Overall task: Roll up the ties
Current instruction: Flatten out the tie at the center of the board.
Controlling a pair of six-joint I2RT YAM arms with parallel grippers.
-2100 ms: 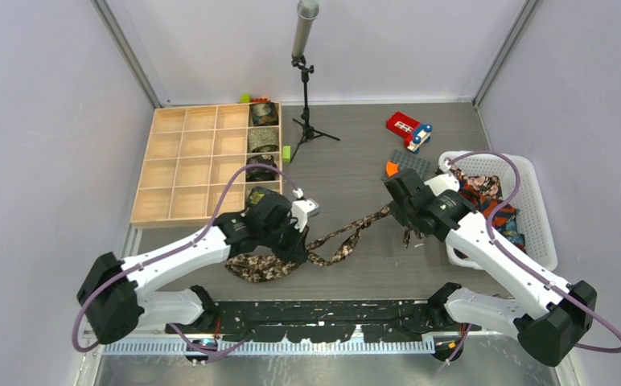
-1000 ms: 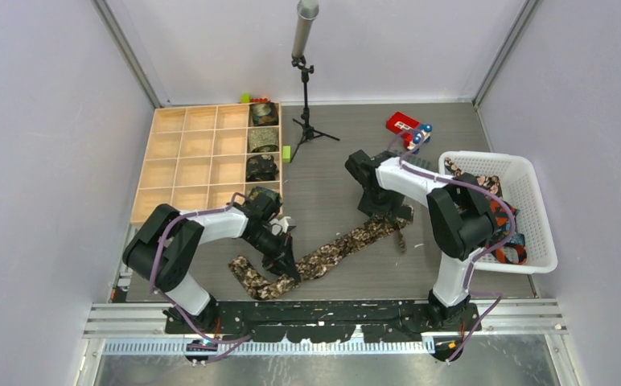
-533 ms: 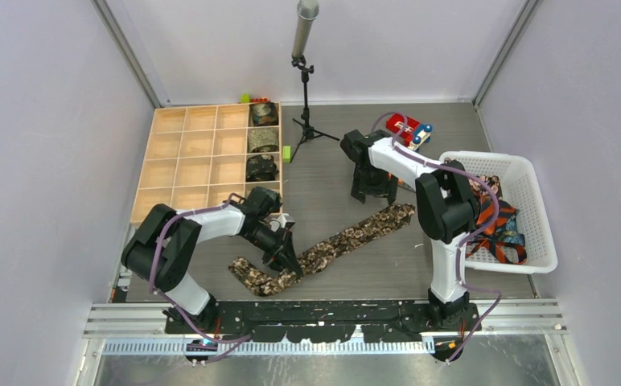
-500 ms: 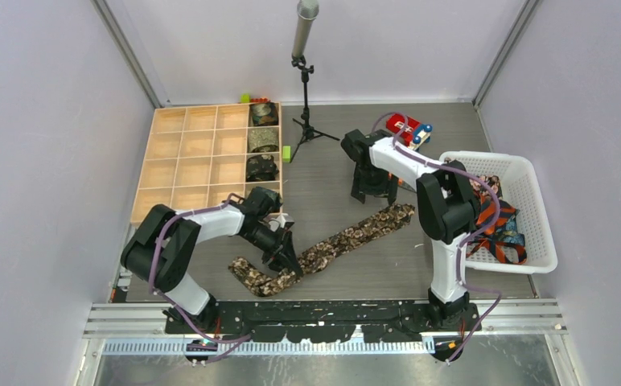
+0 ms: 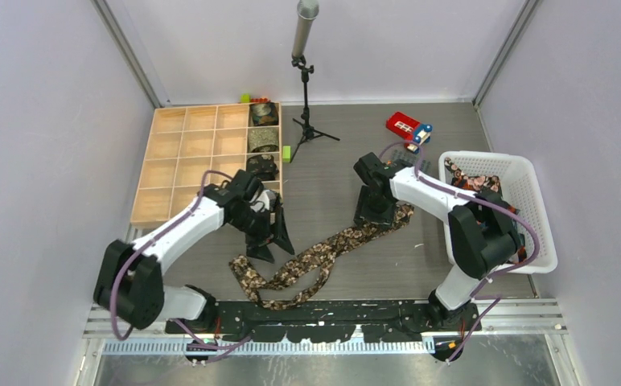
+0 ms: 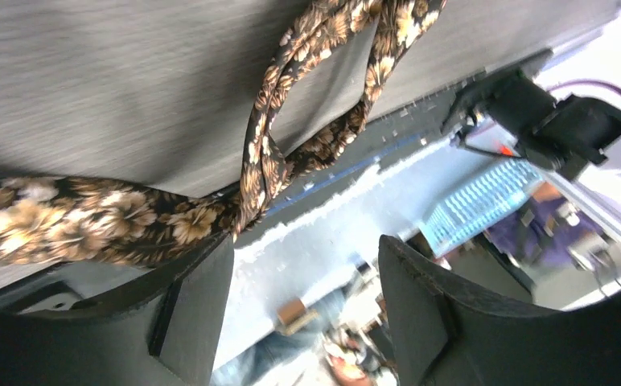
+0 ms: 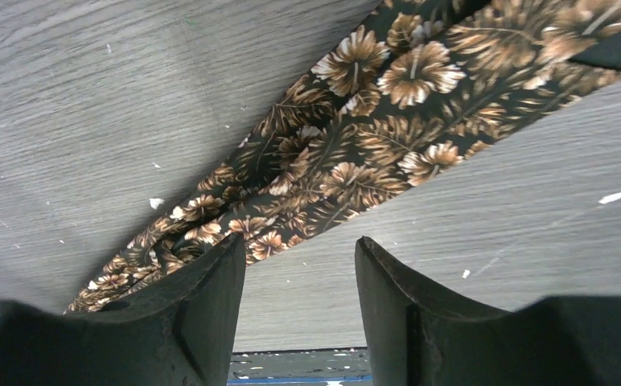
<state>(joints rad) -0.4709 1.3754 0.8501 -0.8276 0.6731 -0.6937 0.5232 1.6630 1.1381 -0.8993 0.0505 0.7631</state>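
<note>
A brown floral tie (image 5: 323,253) lies unrolled on the grey table, running from a twisted loop near the front rail up to its wide end by my right gripper (image 5: 372,215). In the right wrist view that gripper (image 7: 299,257) is open just above the table, with the tie (image 7: 355,153) lying ahead of its fingertips. My left gripper (image 5: 273,240) hovers open over the tie's narrow end. In the left wrist view the jaws (image 6: 303,269) hold nothing, and the twisted tie (image 6: 263,161) passes by the left finger. Four rolled ties (image 5: 264,141) sit in the wooden tray.
The wooden compartment tray (image 5: 187,165) stands at the left rear. A white basket (image 5: 536,193) at the right holds more ties (image 5: 476,181). A microphone stand (image 5: 306,104) and a red toy (image 5: 408,127) are at the back. The black front rail (image 5: 315,310) borders the tie's loop.
My left gripper opened, let go of the tie and drew back toward the tray; the tie's near part fell into a loose twisted loop. My right gripper came down from the back to the wide end.
</note>
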